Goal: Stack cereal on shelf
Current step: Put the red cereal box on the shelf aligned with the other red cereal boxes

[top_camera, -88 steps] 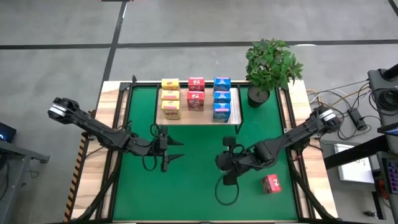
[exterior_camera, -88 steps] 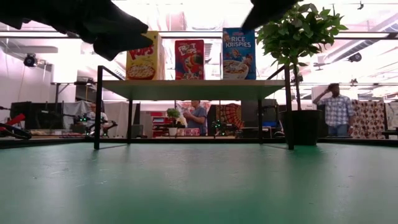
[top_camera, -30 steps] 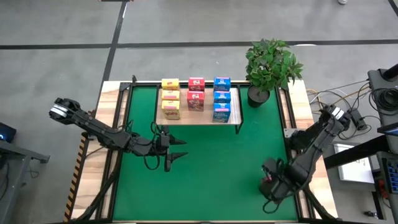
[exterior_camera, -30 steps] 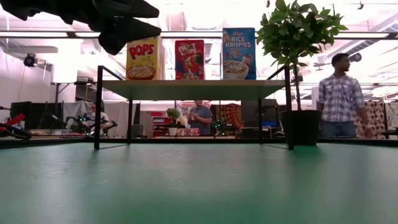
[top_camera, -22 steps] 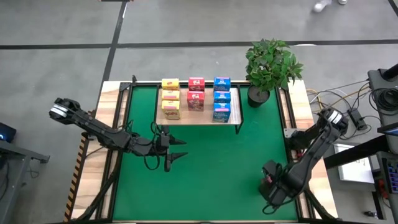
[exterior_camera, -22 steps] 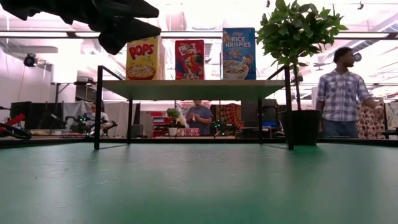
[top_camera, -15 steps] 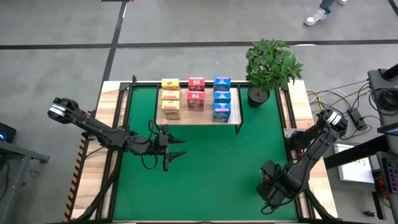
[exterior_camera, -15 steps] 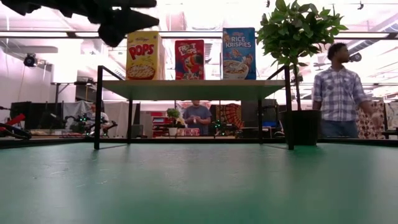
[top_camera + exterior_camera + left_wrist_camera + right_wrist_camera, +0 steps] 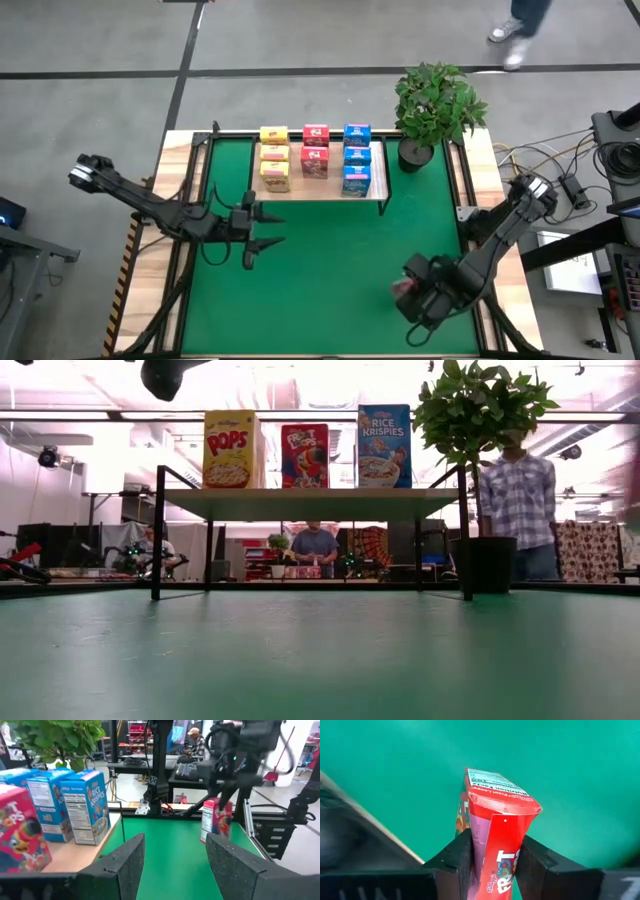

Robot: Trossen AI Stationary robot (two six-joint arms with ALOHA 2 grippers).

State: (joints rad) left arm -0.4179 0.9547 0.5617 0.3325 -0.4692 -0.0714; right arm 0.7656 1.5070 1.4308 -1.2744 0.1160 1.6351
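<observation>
Lifted since the previous frame, the last pink-red cereal box now hangs clamped in my right end effector at lower right of the high view. Transfer to the shelf can begin. Counted there: three yellow, two pink-red, three blue. My left end effector, fingers parted and empty, waits left of centre.

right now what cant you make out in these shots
- Low view: the rows behind the front cereal boxes are hidden by them.
- High view: the red box is mostly covered by the right gripper.
- Right wrist view: the box's lower part is hidden by the fingers.
- Low view: left gripper cut off by the top edge.
</observation>
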